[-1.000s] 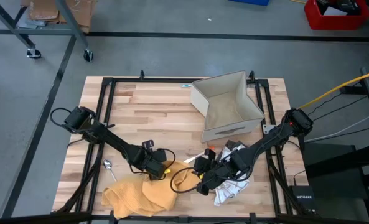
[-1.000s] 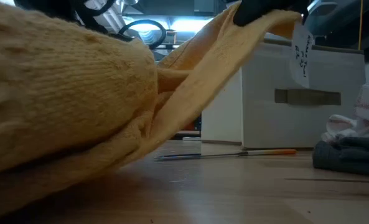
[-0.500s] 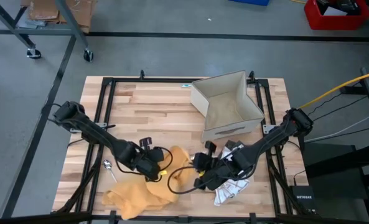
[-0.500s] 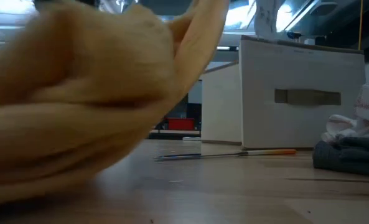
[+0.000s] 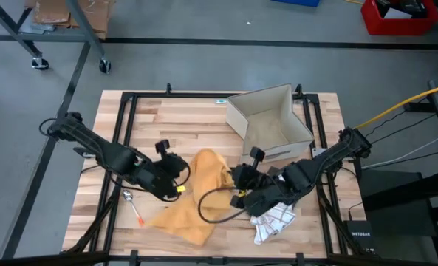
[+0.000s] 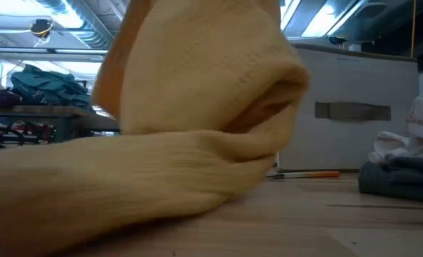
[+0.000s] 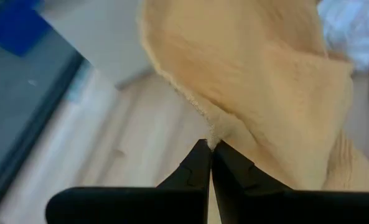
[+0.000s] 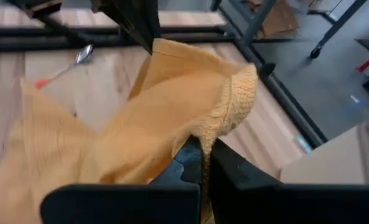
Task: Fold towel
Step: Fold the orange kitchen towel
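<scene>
Near the front middle of the wooden table point(image 5: 174, 125): a yellow towel point(image 5: 196, 196), part lifted up, part lying flat; lower end spread toward the front edge. Left gripper point(image 5: 180, 176) pinched tight on one towel edge, fingers point(image 7: 200, 163) pressed together with cloth between them. Right gripper point(image 5: 235, 177) also closed tight on the towel, holding a thick folded corner between its fingers point(image 8: 190, 158); both grippers close together, with the raised cloth hanging between them.

Behind the towel, at the back right of the table: an open cardboard box point(image 5: 269, 124), standing upright, just behind the right gripper. Beside the right arm, near the front right: a heap of white and grey cloths point(image 5: 274, 220), partly under the arm. Left of the towel: a spoon point(image 5: 128, 196), lying flat just beside the cloth; near the box, a thin pen with an orange end point(image 5: 139, 216). A black cable point(image 5: 215, 214) looping over the towel.

In the low view, towel filling most of the picture and hiding both grippers; only the box, the pen tip and the cloth heap peeking out on the right. Shelves and bags in the room behind, too blurry to name.
</scene>
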`<state>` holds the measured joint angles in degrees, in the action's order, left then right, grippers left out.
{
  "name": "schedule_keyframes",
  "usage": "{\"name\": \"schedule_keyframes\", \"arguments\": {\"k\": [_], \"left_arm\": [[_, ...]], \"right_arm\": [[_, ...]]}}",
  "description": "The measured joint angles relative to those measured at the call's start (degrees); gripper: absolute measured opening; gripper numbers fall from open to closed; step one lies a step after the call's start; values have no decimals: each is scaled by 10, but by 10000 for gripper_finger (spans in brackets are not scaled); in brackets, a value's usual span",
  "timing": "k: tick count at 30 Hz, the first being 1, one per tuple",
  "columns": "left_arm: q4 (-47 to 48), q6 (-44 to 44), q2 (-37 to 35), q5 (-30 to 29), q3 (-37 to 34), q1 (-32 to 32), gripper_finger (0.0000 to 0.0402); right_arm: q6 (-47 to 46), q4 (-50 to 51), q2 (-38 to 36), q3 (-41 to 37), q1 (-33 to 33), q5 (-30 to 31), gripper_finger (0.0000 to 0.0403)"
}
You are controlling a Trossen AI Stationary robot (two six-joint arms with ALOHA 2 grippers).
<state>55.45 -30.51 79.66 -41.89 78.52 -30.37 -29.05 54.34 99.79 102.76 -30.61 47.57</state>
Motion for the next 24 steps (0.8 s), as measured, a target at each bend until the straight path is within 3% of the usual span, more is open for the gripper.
{"name": "schedule_keyframes", "arguments": {"k": [16,20,24], "left_arm": [[-4,152,-116,-230,53,0,0],[-4,143,-139,-229,53,0,0],[-4,108,-143,-154,53,0,0]], "right_arm": [[130,-15,0,164,96,15,10],[145,-14,-1,199,109,15,10],[146,-5,-1,213,108,-26,10]]}}
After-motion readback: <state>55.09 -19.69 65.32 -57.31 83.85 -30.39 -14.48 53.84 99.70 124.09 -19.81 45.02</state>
